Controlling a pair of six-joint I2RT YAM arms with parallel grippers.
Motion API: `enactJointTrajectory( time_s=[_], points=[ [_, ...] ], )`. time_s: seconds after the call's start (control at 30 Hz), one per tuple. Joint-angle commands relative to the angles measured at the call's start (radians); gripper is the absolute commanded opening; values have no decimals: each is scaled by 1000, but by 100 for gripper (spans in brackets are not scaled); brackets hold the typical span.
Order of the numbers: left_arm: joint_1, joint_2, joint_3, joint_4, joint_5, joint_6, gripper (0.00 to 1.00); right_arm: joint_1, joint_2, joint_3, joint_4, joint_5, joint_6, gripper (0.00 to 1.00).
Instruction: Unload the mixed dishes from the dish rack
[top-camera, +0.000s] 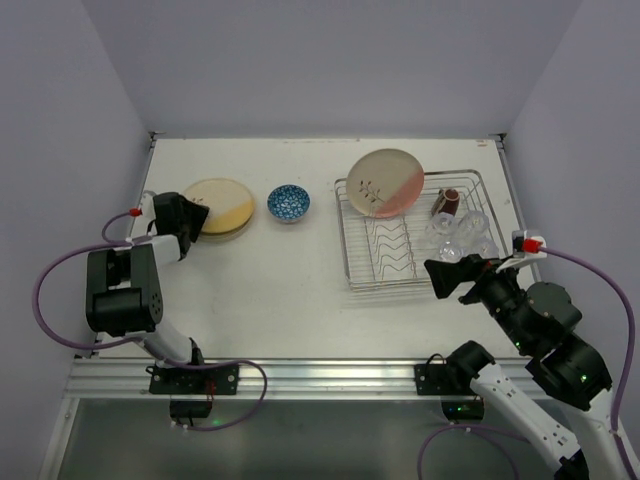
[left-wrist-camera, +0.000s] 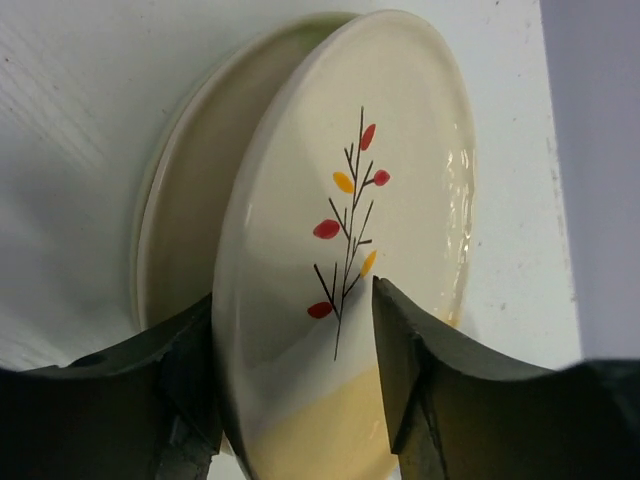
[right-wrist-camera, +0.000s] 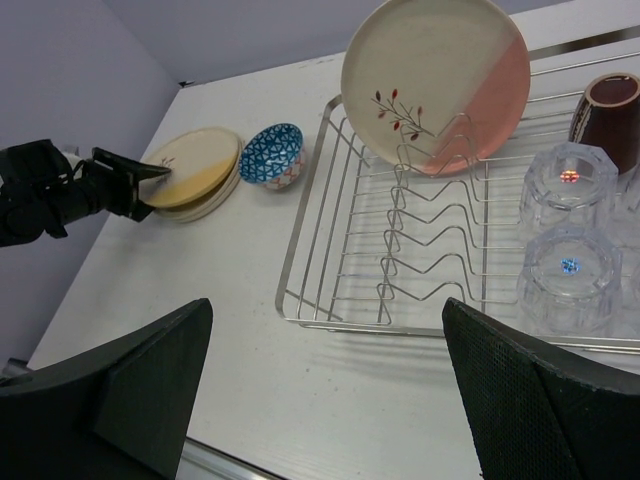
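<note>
The dish rack (top-camera: 345, 240) stands right of centre. A cream and pink plate (top-camera: 385, 182) leans at its far left, a dark brown mug (top-camera: 446, 203) lies at its far right, and clear tumblers (top-camera: 460, 235) stand in front of the mug. On the table to the left lie stacked cream plates (top-camera: 220, 205) and a blue-patterned bowl (top-camera: 288, 203). My left gripper (top-camera: 200, 222) (left-wrist-camera: 293, 300) is open, its jaws straddling the near rim of the top sprig plate (left-wrist-camera: 400, 150), which rests on the lower plate (left-wrist-camera: 190, 200). My right gripper (top-camera: 437, 277) (right-wrist-camera: 325, 310) hangs wide open and empty in front of the rack (right-wrist-camera: 300, 240).
In the right wrist view the mug (right-wrist-camera: 605, 110) and two tumblers (right-wrist-camera: 565, 185) fill the rack's right side, and zigzag dividers stand bare in its middle. The table's left edge runs just left of the plate stack (right-wrist-camera: 200, 165). The bowl (right-wrist-camera: 272, 155) sits between stack and rack.
</note>
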Motion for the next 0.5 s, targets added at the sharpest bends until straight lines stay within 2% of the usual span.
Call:
enactJointTrajectory(
  time_s=[0.0, 0.23, 0.3, 0.47],
  points=[
    [-41, -23, 55, -180, -121, 109, 61, -2, 10, -10, 50, -37, 7, 99],
    [-51, -20, 109, -291, -181, 129, 83, -2, 7, -12, 54, -46, 15, 99],
    [-52, -16, 121, -297, -183, 139, 85, -2, 7, -10, 54, -46, 15, 99],
    [-71, 15, 219, -449, -230, 160, 100, -2, 4, -15, 56, -48, 18, 99]
  ],
)
